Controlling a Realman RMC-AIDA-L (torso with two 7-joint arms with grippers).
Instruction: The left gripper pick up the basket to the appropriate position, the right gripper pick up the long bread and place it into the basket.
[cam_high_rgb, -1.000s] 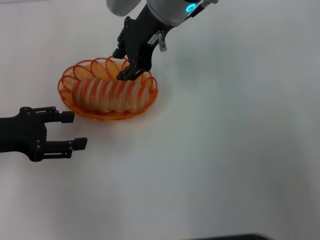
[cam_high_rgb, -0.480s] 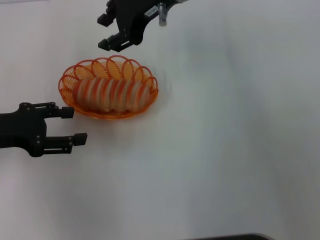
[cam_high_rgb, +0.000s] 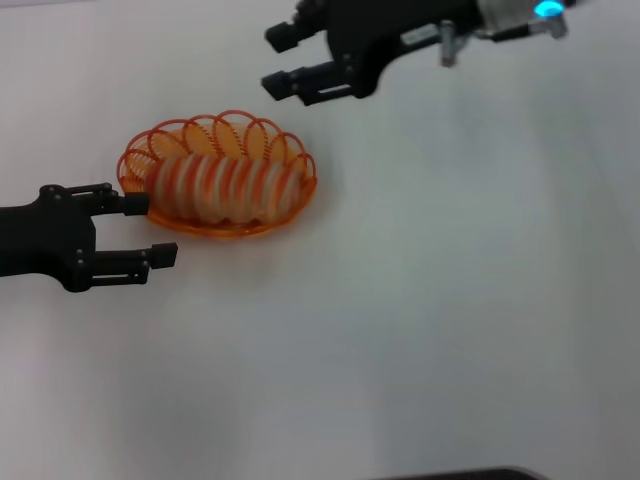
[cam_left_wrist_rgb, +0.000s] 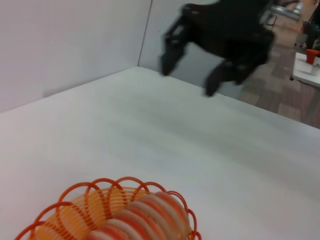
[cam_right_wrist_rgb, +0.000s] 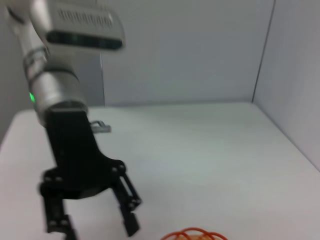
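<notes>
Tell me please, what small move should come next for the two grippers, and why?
Probably the right gripper should finish pulling away to rest. The long bread already lies inside the basket, and that gripper is open, empty and raised beyond it. The left gripper, open beside the basket's rim, holds nothing, so it likely needs no further move.

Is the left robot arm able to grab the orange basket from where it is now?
Probably yes. The left end effector is open right beside the near end of the basket, with nothing between them. The right end effector is up and away, and the long bread lies inside.
</notes>
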